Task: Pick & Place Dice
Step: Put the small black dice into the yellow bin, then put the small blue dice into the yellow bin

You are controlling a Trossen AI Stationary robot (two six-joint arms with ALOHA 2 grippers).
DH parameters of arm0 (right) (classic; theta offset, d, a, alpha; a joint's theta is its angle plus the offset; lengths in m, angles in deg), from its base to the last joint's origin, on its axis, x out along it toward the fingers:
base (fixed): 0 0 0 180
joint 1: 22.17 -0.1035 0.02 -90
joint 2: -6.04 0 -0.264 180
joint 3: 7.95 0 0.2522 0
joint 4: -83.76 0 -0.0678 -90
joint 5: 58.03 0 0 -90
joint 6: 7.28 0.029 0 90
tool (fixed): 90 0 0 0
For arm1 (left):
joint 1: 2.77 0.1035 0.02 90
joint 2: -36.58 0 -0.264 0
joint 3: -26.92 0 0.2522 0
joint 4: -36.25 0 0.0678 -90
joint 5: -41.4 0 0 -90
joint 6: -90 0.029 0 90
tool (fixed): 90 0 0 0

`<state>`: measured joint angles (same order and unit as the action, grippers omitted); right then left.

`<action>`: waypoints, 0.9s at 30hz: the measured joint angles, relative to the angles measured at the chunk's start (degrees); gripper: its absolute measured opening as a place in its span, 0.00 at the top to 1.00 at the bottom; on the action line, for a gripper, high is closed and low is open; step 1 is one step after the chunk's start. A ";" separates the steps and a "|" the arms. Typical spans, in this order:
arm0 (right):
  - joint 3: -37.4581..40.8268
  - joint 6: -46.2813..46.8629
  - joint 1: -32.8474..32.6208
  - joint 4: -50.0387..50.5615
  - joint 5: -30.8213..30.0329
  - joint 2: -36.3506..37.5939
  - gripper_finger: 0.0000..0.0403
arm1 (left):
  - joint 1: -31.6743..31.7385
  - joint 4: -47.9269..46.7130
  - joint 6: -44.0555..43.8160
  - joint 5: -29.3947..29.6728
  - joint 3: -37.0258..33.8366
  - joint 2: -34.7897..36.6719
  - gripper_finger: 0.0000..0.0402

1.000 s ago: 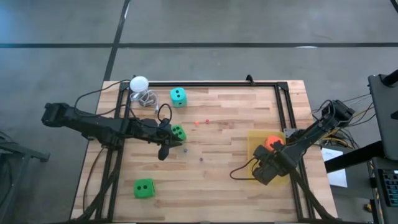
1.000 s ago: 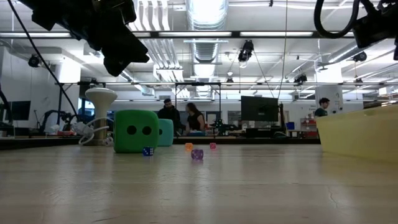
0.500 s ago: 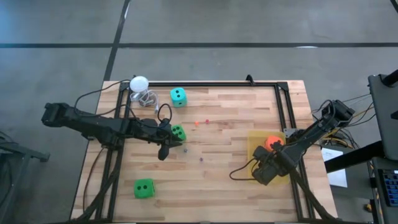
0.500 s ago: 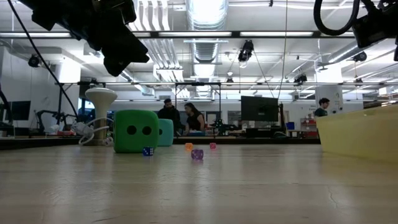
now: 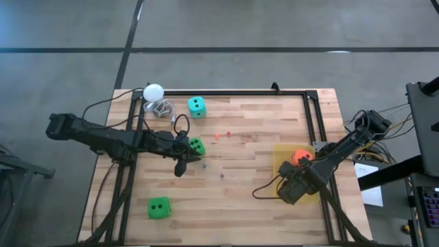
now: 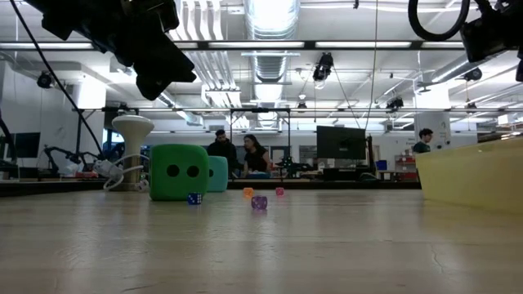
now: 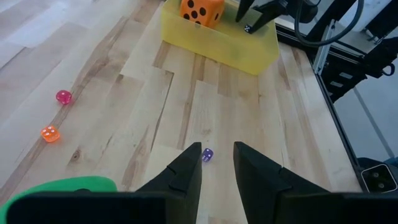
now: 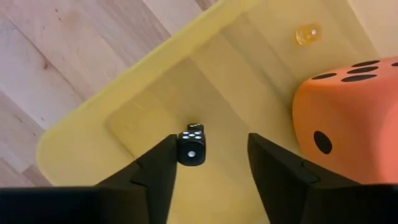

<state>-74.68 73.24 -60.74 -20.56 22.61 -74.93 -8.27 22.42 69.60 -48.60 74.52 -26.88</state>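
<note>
While orange-red die point(image 5: 300, 157) sits in yellow tray point(image 5: 282, 152), 7 dice wait; right gripper point(image 8: 208, 163) spread above tray w/ black die point(image 8: 191, 151) between fingers, left gripper point(image 7: 216, 163) slightly parted, empty

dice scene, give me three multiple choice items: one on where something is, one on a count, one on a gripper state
1. Where is the orange die?
A. in the yellow tray
B. beside the white ball
C. under the left gripper

2. How many green dice lie on the table, not counting the teal die?
A. one
B. two
C. four

3. How does the right gripper stand?
A. shut on the orange die
B. shut on the tray's wall
C. open over the tray, holding nothing

Answers:
1. A: the right wrist view shows it on the tray's floor.
2. B: the high view shows one green die by the left gripper and another green die near the front edge.
3. C: its fingers stand apart, with only a small black die on the tray floor between them.
</note>
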 joint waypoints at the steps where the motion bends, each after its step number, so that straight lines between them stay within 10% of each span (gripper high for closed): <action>1: 0.00 -0.17 0.00 -0.03 0.00 0.00 0.50 | 0.00 0.00 0.00 -0.01 0.00 0.00 0.75; 27: -5.02 -0.83 -0.88 1.54 -3.00 -1.97 0.44 | -0.02 -0.63 0.27 -0.01 0.00 0.00 0.75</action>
<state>-79.69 72.41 -61.61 -19.03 19.61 -76.90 -8.29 21.78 69.87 -48.61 74.52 -26.88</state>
